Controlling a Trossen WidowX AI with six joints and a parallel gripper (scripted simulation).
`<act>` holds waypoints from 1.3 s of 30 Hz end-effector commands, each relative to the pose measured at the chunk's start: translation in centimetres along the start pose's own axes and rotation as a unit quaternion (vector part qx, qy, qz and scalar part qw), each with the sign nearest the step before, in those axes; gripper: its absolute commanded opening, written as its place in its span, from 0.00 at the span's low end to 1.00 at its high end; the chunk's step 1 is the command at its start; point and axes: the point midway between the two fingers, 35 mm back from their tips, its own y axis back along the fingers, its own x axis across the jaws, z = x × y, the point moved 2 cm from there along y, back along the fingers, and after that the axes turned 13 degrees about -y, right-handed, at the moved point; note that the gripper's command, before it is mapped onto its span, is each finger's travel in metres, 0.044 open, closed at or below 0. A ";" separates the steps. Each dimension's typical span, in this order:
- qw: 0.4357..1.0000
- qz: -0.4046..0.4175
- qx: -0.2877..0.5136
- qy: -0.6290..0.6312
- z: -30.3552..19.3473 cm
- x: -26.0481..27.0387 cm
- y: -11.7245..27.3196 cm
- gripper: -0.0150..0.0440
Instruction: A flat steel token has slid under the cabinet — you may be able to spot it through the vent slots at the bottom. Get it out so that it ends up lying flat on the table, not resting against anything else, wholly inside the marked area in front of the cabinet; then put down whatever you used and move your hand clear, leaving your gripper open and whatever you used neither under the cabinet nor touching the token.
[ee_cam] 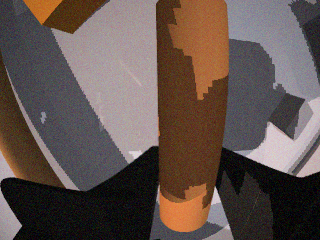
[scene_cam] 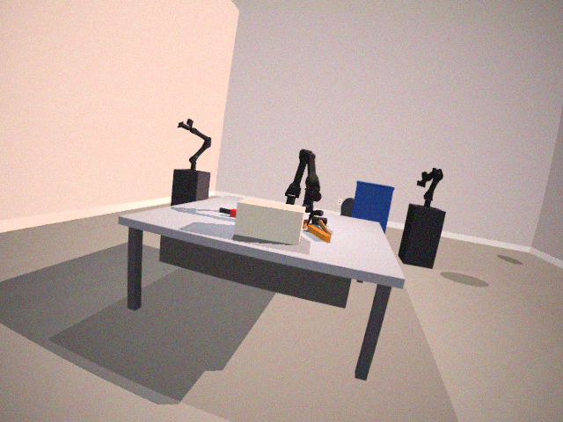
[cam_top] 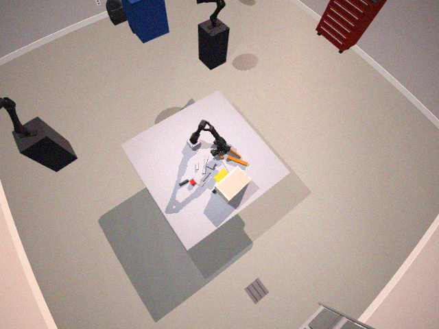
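Note:
The cream cabinet stands on the table. The yellow marked area lies along its arm-facing side, partly hidden by the cabinet. The token cannot be made out in any view. My gripper is shut on an orange round handle, which stands between the two black fingers. A thin pale rod runs from near the handle toward the marked area; how they join cannot be told.
Two orange bars lie beside the gripper. A red block and black cylinder lie farther off. Several thin pale and grey pieces lie between them and the arm. A small black block is beside the cabinet.

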 end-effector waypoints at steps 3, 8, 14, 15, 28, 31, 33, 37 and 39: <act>1.000 0.000 0.000 0.001 0.9 0.3 0.0 0.25; 1.000 0.000 0.000 0.001 1.6 0.4 0.0 0.25; 1.000 0.000 -0.001 0.001 2.3 0.6 0.1 0.25; 1.000 0.000 -0.001 0.001 2.5 0.6 0.1 0.25; 1.000 0.001 -0.001 0.001 4.1 1.1 0.1 0.25; 1.000 0.001 -0.001 0.001 4.4 1.1 0.1 0.25; 1.000 0.001 -0.002 0.001 4.7 1.2 0.1 0.25; 1.000 0.001 -0.002 0.001 5.1 1.3 0.1 0.25; 1.000 0.001 -0.002 0.001 5.4 1.4 0.2 0.25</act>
